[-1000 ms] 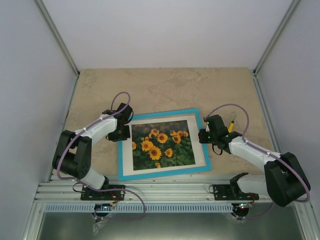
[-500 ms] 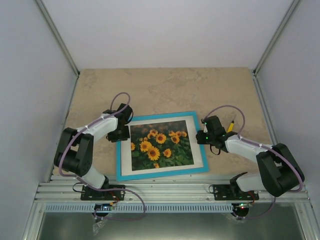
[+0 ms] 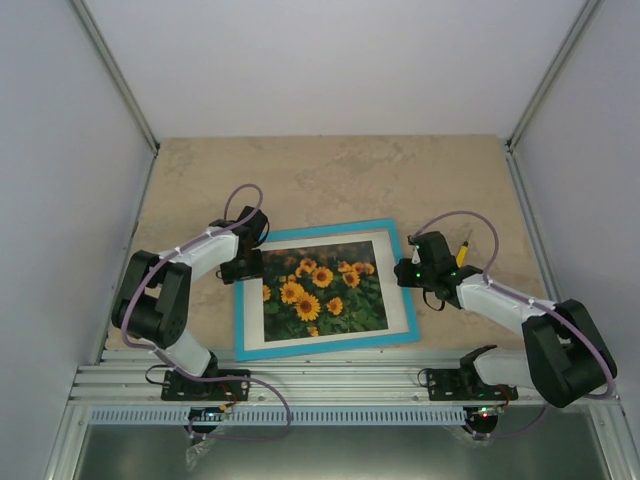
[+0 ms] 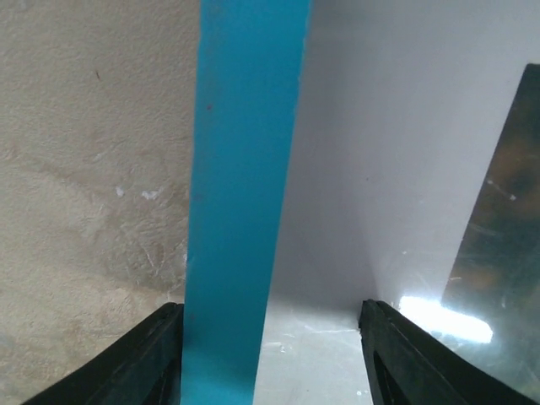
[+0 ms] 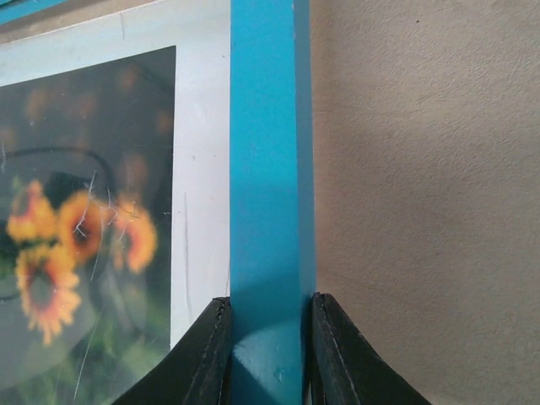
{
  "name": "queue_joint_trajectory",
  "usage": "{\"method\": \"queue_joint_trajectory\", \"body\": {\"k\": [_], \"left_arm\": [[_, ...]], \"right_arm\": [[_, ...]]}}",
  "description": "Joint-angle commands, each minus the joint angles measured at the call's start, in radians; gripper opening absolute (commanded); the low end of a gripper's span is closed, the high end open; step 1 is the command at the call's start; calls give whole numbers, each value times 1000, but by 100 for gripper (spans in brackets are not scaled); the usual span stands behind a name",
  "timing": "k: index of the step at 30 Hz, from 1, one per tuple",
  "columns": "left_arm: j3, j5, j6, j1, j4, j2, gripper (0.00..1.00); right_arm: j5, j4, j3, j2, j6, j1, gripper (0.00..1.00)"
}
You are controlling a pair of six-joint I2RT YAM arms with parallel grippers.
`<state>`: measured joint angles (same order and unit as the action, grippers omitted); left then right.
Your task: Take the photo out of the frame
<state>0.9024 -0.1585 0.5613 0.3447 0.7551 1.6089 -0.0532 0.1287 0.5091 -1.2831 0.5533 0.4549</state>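
The frame (image 3: 330, 345), turquoise-bordered, lies face up on the table between my two arms. Inside it the sunflower photo (image 3: 320, 288) shows behind a white mat (image 3: 396, 290). My left gripper (image 3: 243, 268) stands open over the frame's left border (image 4: 245, 169); one finger (image 4: 143, 354) sits at the border's outer side, the other finger (image 4: 413, 354) is well apart over the mat (image 4: 380, 152). My right gripper (image 3: 408, 272) is shut on the frame's right border (image 5: 270, 152), both fingers pressed against its sides at the right gripper (image 5: 268, 308). The photo (image 5: 84, 211) lies left of it.
The beige stone-patterned tabletop (image 3: 340, 175) extends behind the frame. White walls close in the left, right and back. A metal rail (image 3: 330, 385) with both arm bases runs along the near edge.
My left gripper's jaws have opened off the frame's left border. The frame shifted slightly left and then back, with the right gripper holding its right border throughout.
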Motion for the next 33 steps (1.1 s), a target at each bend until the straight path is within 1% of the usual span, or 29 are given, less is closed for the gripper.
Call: {"method": "queue_joint_trajectory", "body": {"k": [1,6,11,17,21,25,31,33], "left_arm": [[31,14,19,11,-19,-35,59],[37,-11,15,11,0,-54,62],[16,-13,13,10,-10,-46,59],[18,-11,4,6,-8,-67,49],[14,11,-9,-7,-10,-75,34],[25,22,-10,-8,0,-100,25],[96,37,-19,-7,22,-116,10],[140,34,-27,-7,27,-97,7]], "right_arm": [[-170,-106,17,42,50,1,0],[-170,-116,12,47,62,-6,1],[-169,-119,1,46,62,-37,1],[-196,-121,-10,46,48,-70,1],[-203,-119,-9,51,40,-89,0],[-194,-105,2,52,29,-103,0],[-146,-61,62,49,1,-107,0],[-131,-48,94,35,-11,-107,1]]}}
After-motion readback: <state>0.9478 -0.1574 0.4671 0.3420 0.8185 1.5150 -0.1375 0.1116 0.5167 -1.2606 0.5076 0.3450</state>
